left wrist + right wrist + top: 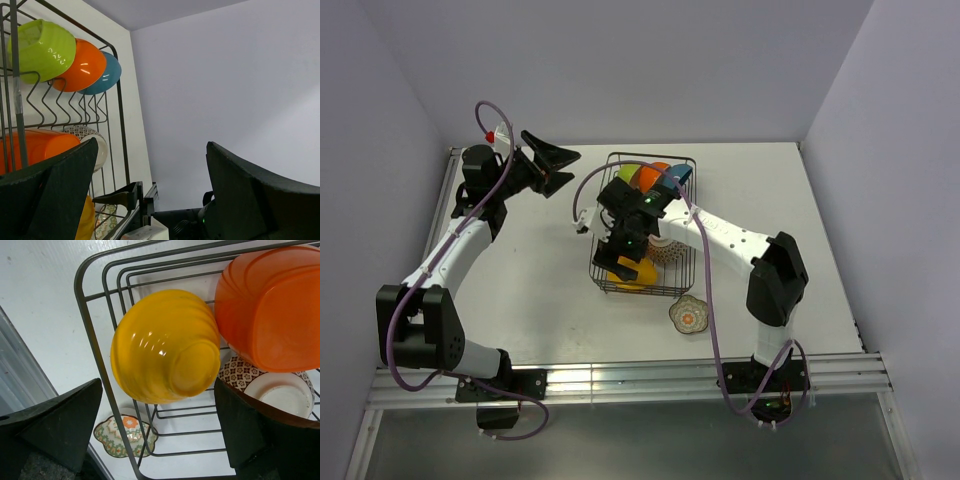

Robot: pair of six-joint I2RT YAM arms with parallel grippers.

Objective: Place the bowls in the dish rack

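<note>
The dark wire dish rack [682,157] stands mid-table. At its far end a green bowl [629,174], a red-orange bowl [653,175] and a blue bowl [678,176] stand on edge. A yellow bowl [165,347] rests at the near end, next to a large orange bowl [272,305] and a patterned bowl, white inside [280,392]. The scalloped floral bowl [689,316] lies on the table just outside the rack's near right corner. My right gripper [157,440] is open and empty above the yellow bowl. My left gripper [555,165] is open and empty, raised left of the rack.
The right arm [730,235] reaches across the rack from the right. In the left wrist view the rack's wires [123,125] show close on the left. Purple walls enclose the table on three sides. A metal rail [620,380] runs along the near edge.
</note>
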